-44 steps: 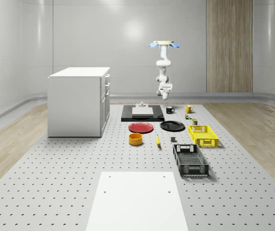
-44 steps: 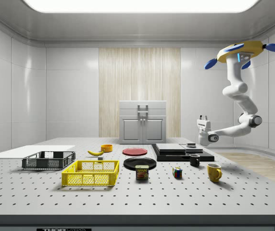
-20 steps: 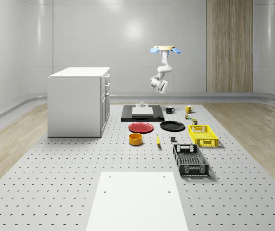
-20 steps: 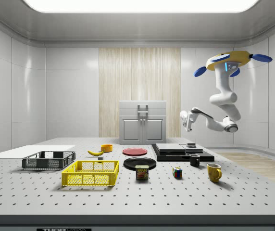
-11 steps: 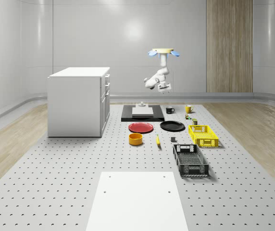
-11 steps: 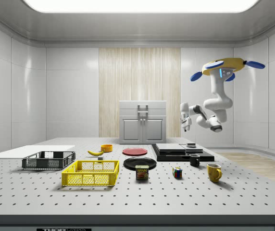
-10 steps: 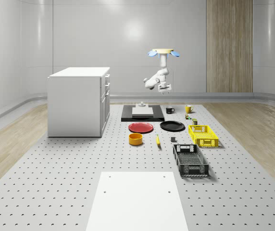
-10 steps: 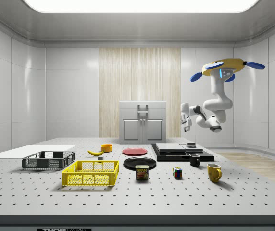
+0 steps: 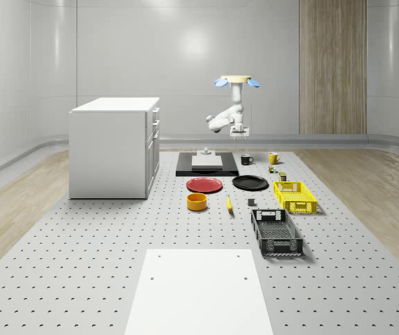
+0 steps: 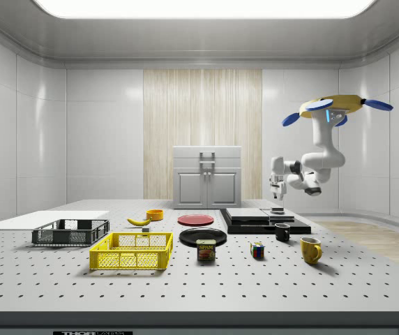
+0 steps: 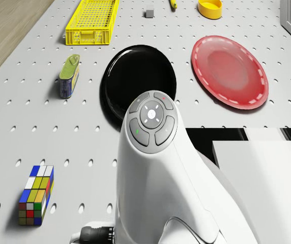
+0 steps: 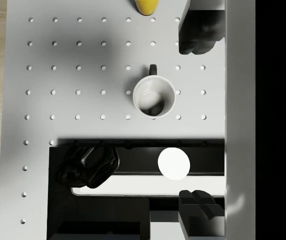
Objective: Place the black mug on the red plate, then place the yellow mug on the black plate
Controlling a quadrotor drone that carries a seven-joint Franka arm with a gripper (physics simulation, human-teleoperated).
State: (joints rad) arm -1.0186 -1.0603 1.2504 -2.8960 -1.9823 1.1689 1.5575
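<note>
Scanning the whole-scene view from the near edge: meets a white panel (image 9: 199,289) flat on the grey perforated table (image 9: 67,265), with wood floor either side and pale curved walls behind. Passes a black crate (image 9: 276,232) at two o'clock of the panel, then a yellow crate (image 9: 294,196) at one o'clock of that. Finds an orange bowl (image 9: 197,202), a banana (image 9: 229,204) and a small grey block (image 9: 251,203) in a row at mid-table. Reaches the red plate (image 9: 205,185) and, at three o'clock just beside it, the black plate (image 9: 250,183), both bare. Notes a tin (image 11: 69,75) and a colour cube (image 11: 36,194) near the black plate. Comes to a black platform (image 9: 206,164), with the black mug (image 9: 245,159) at three o'clock just beside it and the yellow mug (image 9: 273,158) further along at three o'clock, both on the table. Skirts a white cabinet (image 9: 114,146) at nine o'clock of the plates. Hovers as drone (image 9: 236,80) high over the table's far end, arm bent down. Hangs the gripper (image 10: 277,202) over the black mug and the platform's edge, well clear of both, fingers (image 12: 198,32) spread wide and gripping nothing.
</note>
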